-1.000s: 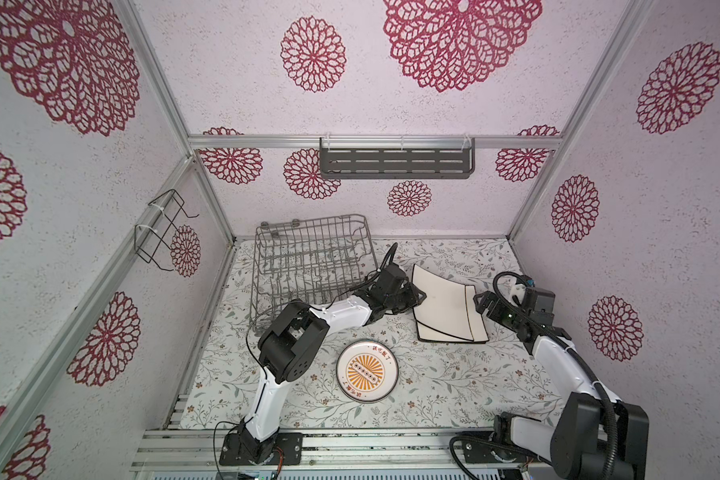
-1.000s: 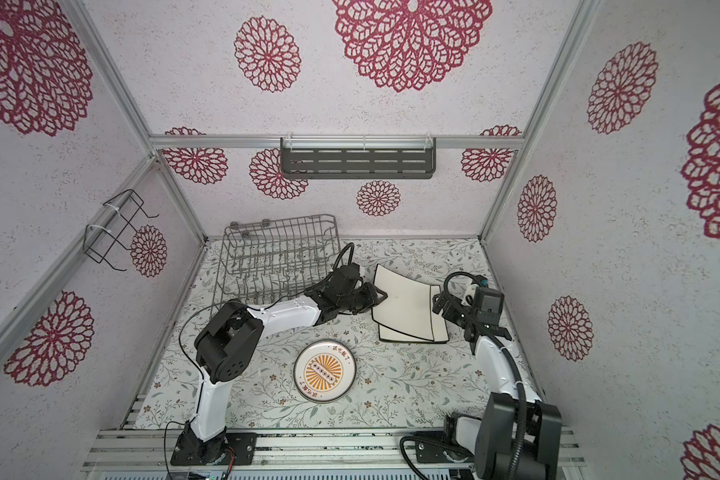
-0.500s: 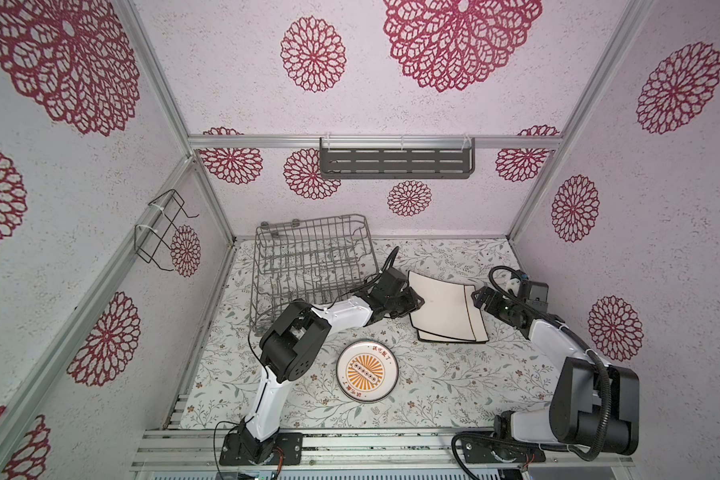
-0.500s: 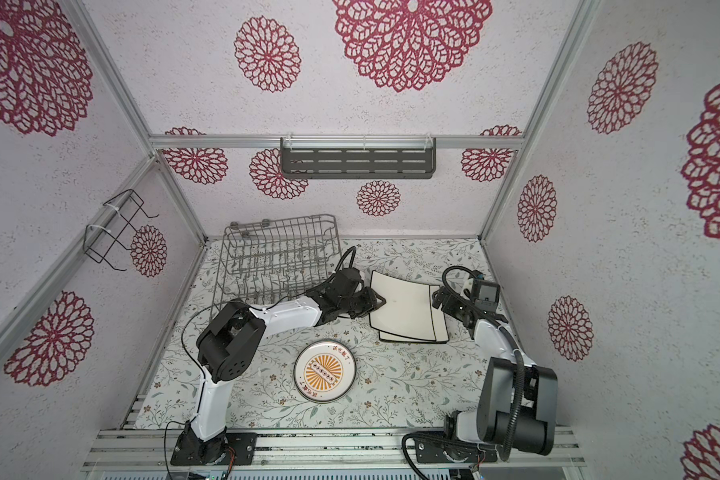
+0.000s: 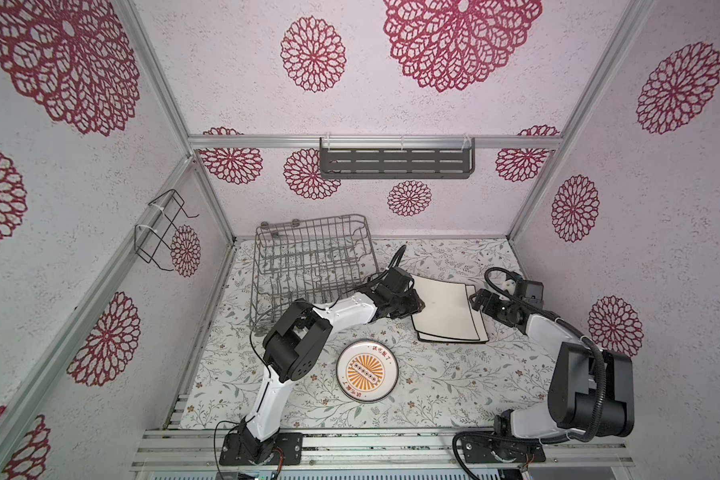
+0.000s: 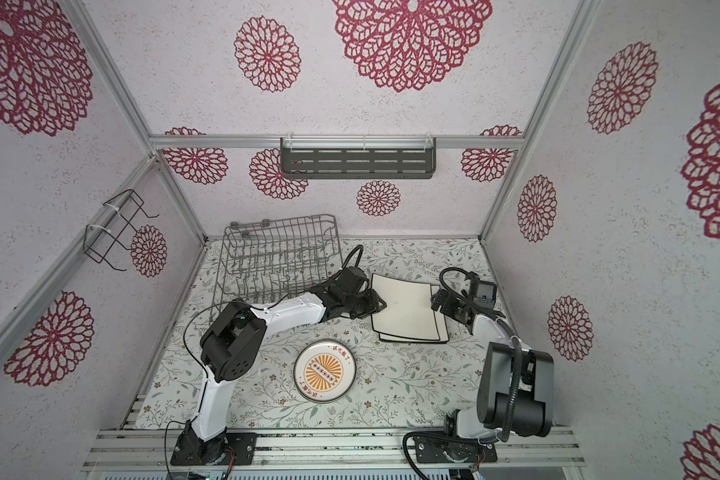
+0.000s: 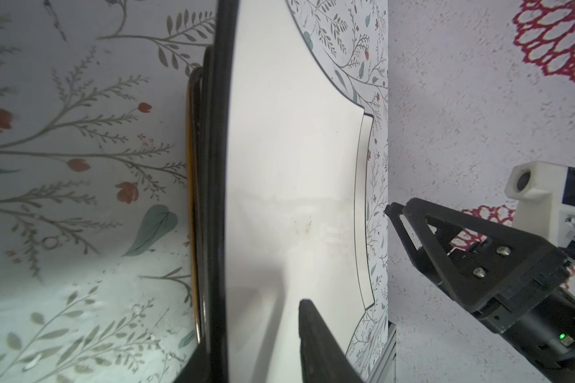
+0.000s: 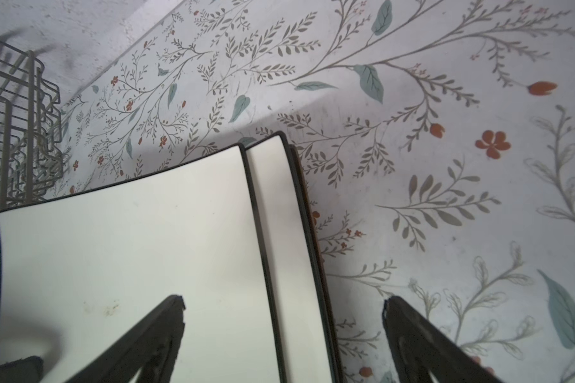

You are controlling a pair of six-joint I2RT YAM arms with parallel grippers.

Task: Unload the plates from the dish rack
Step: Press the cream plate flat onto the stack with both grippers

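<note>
Two white square plates with black rims were just right of the rack (image 5: 308,249), the lower one on the worktop and the top one tilted over it, its rack-side edge held up by the left hand. The top plate (image 5: 441,307) sat offset toward the rack, so a strip of the lower plate (image 8: 276,205) showed along the side away from the rack. In the left wrist view a brown edge (image 7: 191,199) showed under the pair; what it belonged to could not be told.

The left hand (image 5: 417,306) reached past the rack's right front corner to the top plate's rack-side rim and pinched it. In the left wrist view one finger (image 7: 316,338) lay on the plate's white face, while the other was hidden below the rim.

The right hand (image 5: 478,305) sat at the side of the stack away from the rack, spread wide. In the right wrist view one finger (image 8: 168,318) hung over the top plate and the other over bare worktop, with the edges of both plates between them. Whether either finger touched a plate could not be told.

The round plate (image 5: 367,370), orange sunburst up, lay flat on the worktop in front of the rack's right corner, apart from the stack and from both hands. The rack stood upright on its base at the back left of the worktop, close to the back wall
</note>
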